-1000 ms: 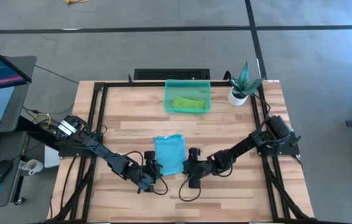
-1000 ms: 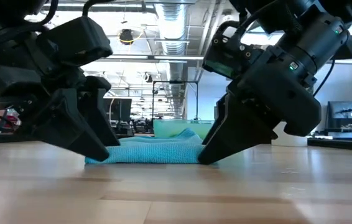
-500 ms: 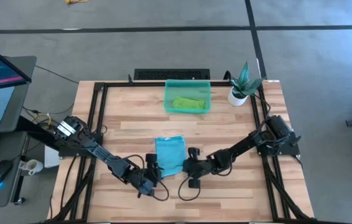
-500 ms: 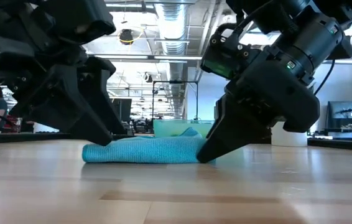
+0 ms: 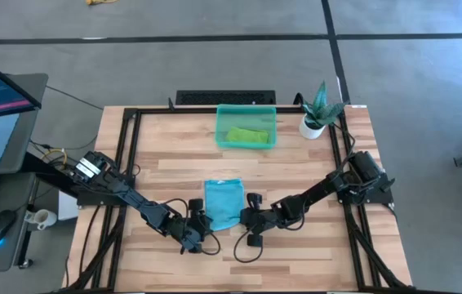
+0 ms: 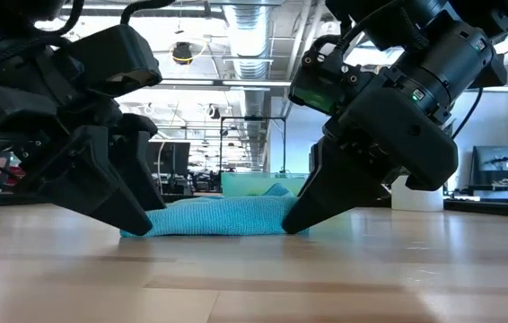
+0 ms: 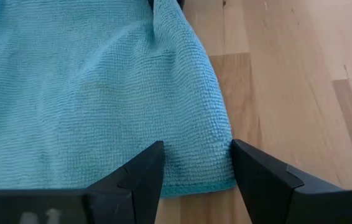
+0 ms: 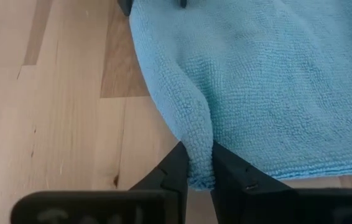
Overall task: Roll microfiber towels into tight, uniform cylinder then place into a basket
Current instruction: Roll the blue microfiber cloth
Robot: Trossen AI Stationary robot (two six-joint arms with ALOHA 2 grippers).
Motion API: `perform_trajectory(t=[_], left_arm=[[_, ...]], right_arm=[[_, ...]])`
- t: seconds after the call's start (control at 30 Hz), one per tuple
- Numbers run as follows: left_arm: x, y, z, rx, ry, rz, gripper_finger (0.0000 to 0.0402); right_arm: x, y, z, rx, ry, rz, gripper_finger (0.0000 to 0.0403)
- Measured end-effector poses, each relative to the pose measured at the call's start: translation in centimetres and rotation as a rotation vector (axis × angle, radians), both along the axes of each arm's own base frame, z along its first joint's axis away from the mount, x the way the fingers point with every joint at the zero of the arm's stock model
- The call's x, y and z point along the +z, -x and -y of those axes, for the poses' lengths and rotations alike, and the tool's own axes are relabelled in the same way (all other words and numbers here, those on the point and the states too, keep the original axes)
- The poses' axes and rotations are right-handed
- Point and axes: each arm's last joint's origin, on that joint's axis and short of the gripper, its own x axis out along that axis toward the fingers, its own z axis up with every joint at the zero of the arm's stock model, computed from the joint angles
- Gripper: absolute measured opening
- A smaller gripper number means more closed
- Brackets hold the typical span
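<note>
One towel binned, one to roll.
Green towel (image 5: 247,135) in basket (image 5: 222,131); right end effector (image 8: 199,167) pinches blue towel (image 5: 223,203) corner, left end effector (image 7: 193,167) open astride the other.

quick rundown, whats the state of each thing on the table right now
blue towel: lying flat near the table's front, not rolled yet
right pincer: shut on the blue towel, pinching a fold at its corner
left pincer: open, fingers astride the towel's other front corner
green towel: rolled, lying in the basket
basket: upright at the table's back, holding the green towel
potted plant: upright, beside the basket
</note>
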Motion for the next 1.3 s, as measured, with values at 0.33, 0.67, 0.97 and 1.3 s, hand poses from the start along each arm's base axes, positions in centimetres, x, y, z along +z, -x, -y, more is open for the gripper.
perform_trajectory(t=[0.33, 0.67, 0.97, 1.3], left_arm=[[-0.5, 0.1, -1.2, 0.07, 0.02, 0.01, 0.0171], [-0.4, -0.2, -0.9, -0.012, 0.073, 0.008, 0.0027], [0.6, -1.1, 0.3, -0.109, 0.245, -0.026, 0.0029], [2.5, -2.3, 1.5, -0.015, 0.483, -0.168, 0.002]], right_arm=[[0.0, 0.0, 0.0, 0.002, -0.001, -0.003, 0.0074], [0.1, 0.6, -1.2, 0.047, -0.015, -0.009, 0.0074], [0.4, 0.7, -1.6, 0.13, -0.112, -0.04, 0.0074], [2.0, -0.3, -3.1, 0.234, -0.413, -0.155, 0.0074]])
